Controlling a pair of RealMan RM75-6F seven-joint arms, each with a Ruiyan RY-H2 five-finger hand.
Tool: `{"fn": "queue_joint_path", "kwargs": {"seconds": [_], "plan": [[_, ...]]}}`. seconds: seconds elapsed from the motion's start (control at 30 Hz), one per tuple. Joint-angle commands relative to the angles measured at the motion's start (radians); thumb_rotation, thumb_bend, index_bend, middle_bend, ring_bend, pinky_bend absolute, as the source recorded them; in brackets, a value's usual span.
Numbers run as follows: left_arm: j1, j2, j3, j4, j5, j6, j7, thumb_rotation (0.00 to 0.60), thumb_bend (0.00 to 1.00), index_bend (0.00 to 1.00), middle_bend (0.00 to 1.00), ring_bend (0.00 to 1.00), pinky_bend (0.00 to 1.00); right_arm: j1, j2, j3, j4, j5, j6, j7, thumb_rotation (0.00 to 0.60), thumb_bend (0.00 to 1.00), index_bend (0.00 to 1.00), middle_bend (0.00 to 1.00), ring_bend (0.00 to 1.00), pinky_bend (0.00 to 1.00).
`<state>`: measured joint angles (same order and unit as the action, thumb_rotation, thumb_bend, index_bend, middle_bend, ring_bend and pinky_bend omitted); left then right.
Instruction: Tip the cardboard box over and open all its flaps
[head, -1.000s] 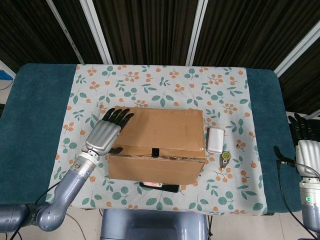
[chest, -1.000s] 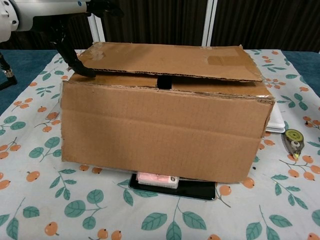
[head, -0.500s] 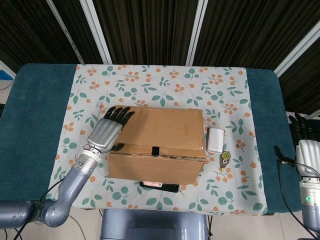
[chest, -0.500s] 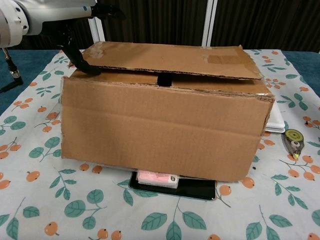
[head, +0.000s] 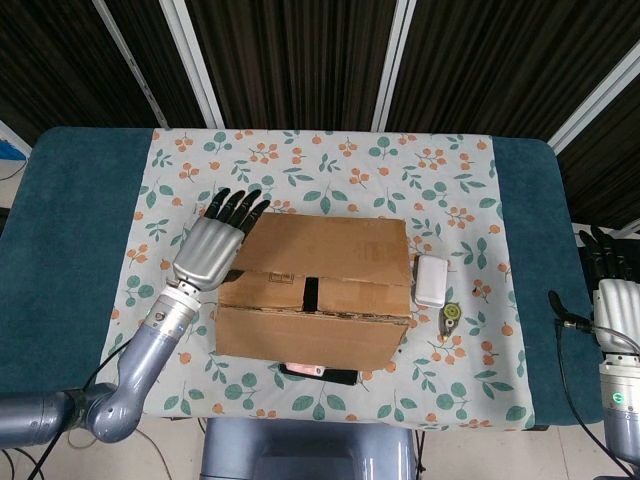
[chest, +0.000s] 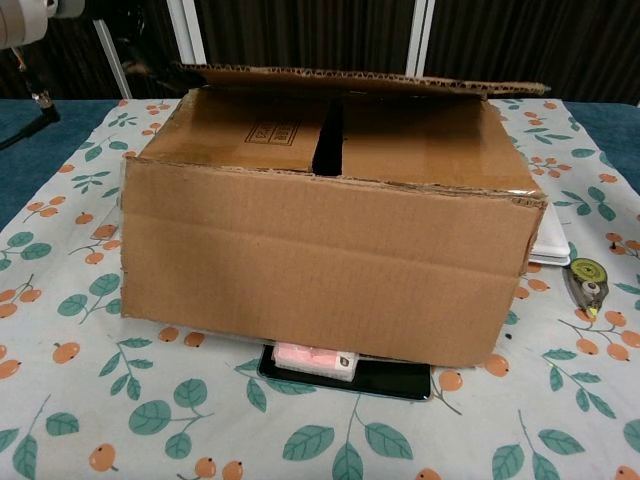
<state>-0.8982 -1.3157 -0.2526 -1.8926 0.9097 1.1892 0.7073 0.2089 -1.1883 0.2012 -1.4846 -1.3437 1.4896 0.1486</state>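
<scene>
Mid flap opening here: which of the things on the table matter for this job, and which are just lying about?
For the job:
- cardboard box, far flap lifted, inner flaps showing
- left robot hand, at the box's left far corner

Lying about:
- white case, right of the box
- small round yellow-marked item
- black tablet and pink item, partly under the box
- right robot hand, idle at the table's edge

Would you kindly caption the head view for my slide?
Left hand lifts the cardboard box's far flap.
</scene>
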Motion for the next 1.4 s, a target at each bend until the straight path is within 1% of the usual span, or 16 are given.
{"fn": "queue_joint_path", "kwargs": {"seconds": [0.03, 0.13, 0.3, 0.47, 0.73, 0.83, 1.0, 1.23, 1.33, 1.4], "plan": [[-0.025, 0.005, -0.027, 0.042, 0.017, -0.006, 0.001, 0.600, 0.27, 0.00, 0.00, 0.00, 0.00, -0.001, -0.001, 0.003, -0.001, 0.001, -0.002, 0.003, 0.600, 0.36, 0.00, 0.00, 0.01, 0.23], [-0.048, 0.007, -0.048, 0.088, 0.028, -0.013, 0.005, 0.600, 0.27, 0.00, 0.00, 0.00, 0.00, -0.003, -0.002, 0.005, 0.001, -0.001, -0.004, 0.002, 0.600, 0.36, 0.00, 0.00, 0.01, 0.23], [-0.096, -0.003, -0.081, 0.178, 0.015, -0.049, 0.010, 0.600, 0.27, 0.00, 0.00, 0.00, 0.00, -0.005, -0.004, 0.007, 0.001, -0.004, -0.007, 0.001, 0.600, 0.36, 0.00, 0.00, 0.01, 0.23], [-0.156, -0.041, -0.106, 0.297, 0.008, -0.090, 0.015, 0.600, 0.27, 0.00, 0.00, 0.00, 0.00, -0.007, -0.004, 0.011, -0.001, -0.003, -0.009, 0.000, 0.600, 0.36, 0.00, 0.00, 0.01, 0.23], [-0.238, -0.130, -0.110, 0.487, -0.010, -0.136, 0.042, 0.600, 0.27, 0.00, 0.00, 0.00, 0.00, -0.010, -0.004, 0.015, -0.003, -0.006, -0.012, -0.004, 0.600, 0.36, 0.00, 0.00, 0.01, 0.23], [-0.253, -0.154, -0.105, 0.539, -0.018, -0.143, 0.050, 0.600, 0.27, 0.00, 0.00, 0.00, 0.00, -0.011, -0.003, 0.017, -0.005, -0.005, -0.014, -0.003, 0.600, 0.36, 0.00, 0.00, 0.01, 0.23], [-0.262, -0.172, -0.102, 0.590, -0.018, -0.145, 0.048, 0.600, 0.27, 0.00, 0.00, 0.00, 0.00, -0.012, -0.003, 0.017, -0.006, -0.007, -0.016, -0.004, 0.600, 0.36, 0.00, 0.00, 0.01, 0.23], [-0.269, -0.188, -0.109, 0.653, -0.050, -0.162, 0.037, 0.600, 0.27, 0.00, 0.00, 0.00, 0.00, -0.013, -0.005, 0.018, -0.006, -0.006, -0.020, -0.007, 0.600, 0.36, 0.00, 0.00, 0.01, 0.23], [-0.265, -0.184, -0.108, 0.653, -0.051, -0.163, 0.030, 0.600, 0.27, 0.00, 0.00, 0.00, 0.00, -0.013, -0.005, 0.018, -0.008, -0.005, -0.023, -0.008, 0.600, 0.36, 0.00, 0.00, 0.01, 0.23], [-0.253, -0.172, -0.106, 0.634, -0.048, -0.157, 0.016, 0.600, 0.27, 0.00, 0.00, 0.00, 0.00, -0.013, -0.004, 0.018, -0.010, -0.005, -0.025, -0.008, 0.600, 0.36, 0.00, 0.00, 0.01, 0.23]]}}
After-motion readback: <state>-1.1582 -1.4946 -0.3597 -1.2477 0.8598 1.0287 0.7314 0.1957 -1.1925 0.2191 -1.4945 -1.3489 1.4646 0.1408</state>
